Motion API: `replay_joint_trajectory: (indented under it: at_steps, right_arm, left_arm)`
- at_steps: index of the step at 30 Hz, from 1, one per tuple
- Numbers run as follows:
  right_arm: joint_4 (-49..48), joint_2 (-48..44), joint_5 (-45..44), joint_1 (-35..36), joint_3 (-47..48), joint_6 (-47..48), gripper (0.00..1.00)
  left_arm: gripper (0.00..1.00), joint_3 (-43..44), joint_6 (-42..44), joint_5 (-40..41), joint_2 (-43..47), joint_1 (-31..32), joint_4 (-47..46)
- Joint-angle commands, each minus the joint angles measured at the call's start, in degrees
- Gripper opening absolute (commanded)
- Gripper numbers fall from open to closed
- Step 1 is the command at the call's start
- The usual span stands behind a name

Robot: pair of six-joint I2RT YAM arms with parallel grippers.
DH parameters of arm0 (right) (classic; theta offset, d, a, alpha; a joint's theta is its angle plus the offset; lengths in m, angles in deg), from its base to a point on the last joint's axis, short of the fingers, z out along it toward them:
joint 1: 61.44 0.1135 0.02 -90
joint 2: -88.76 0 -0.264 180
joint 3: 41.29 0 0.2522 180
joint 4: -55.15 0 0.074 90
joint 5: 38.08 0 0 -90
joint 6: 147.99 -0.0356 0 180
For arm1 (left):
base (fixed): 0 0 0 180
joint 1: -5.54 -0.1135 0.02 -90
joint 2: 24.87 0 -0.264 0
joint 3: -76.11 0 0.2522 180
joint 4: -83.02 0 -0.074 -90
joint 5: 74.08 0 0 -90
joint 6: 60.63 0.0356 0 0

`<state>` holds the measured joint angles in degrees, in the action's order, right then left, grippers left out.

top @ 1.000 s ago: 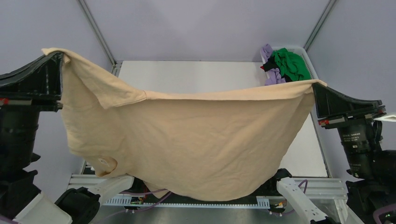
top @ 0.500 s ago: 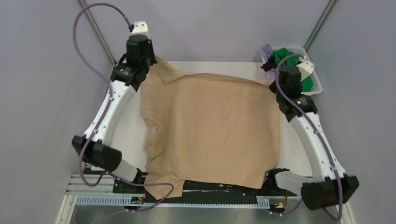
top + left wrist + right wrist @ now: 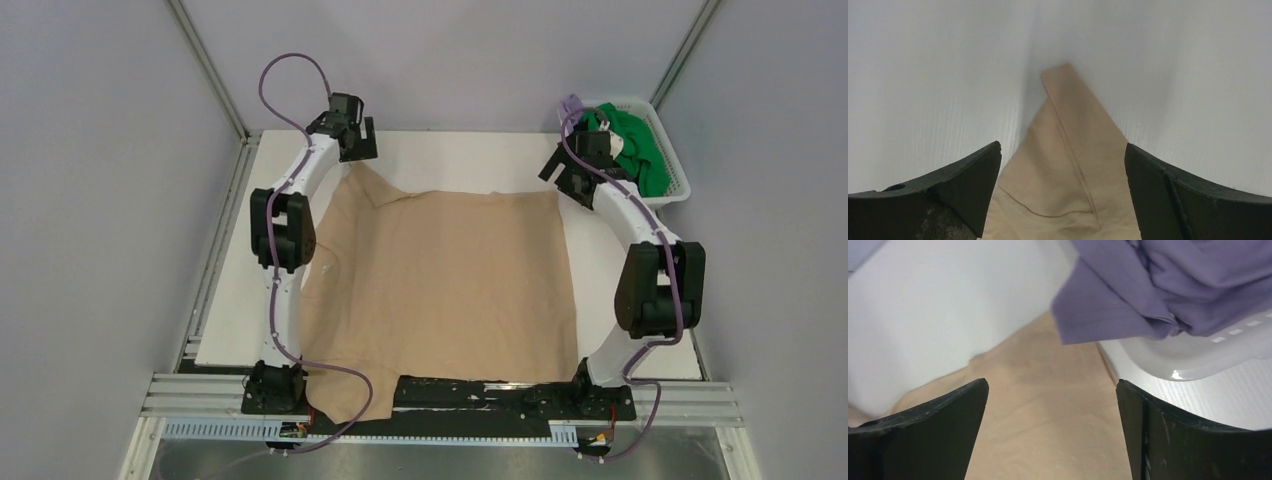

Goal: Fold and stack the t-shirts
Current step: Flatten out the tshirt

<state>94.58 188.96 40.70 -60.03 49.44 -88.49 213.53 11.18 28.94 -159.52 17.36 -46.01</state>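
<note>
1. Tan soft cloth t-shirt (image 3: 440,280) is lying flat beneath both grippers. One of its sleeves, far behind them, is overhanging the white table (image 3: 470,160), so I judge it is risking a slide.
2. Left gripper (image 3: 1062,150) is gaping wide and gripping nothing, with a shirt corner lying below it.
3. Right gripper (image 3: 1052,382) is likewise gaping empty. A lilac shirt (image 3: 1158,285) is drooping from the white plastic basket (image 3: 1198,357) just beyond it and could be snagging.

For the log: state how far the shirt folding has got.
Done: tan t-shirt spread on the table, unfolded. In hand: nothing; left gripper and right gripper open near its far corners. Left: every fold, the stack, plus green shirt and lilac shirt in the basket.
</note>
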Motion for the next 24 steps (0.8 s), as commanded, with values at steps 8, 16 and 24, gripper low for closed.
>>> replay_joint_trajectory:
  at_steps: [8, 16, 24]
  right_arm:
    - [-14.1, -13.9, 20.7, 1.6, -15.3, -1.5, 1.00]
    - [-15.6, -8.9, 23.6, 1.6, -18.1, -1.3, 1.00]
    - [-15.6, -5.7, 23.2, 1.6, -17.7, -1.0, 1.00]
  left_arm:
    - [1.00, -32.7, -17.5, -21.2, 22.1, 0.0, -18.9]
    - [1.00, -38.5, -25.1, -27.0, 19.1, 0.1, -28.4]
    - [1.00, -37.9, -26.6, -25.5, 14.1, 0.1, -28.3]
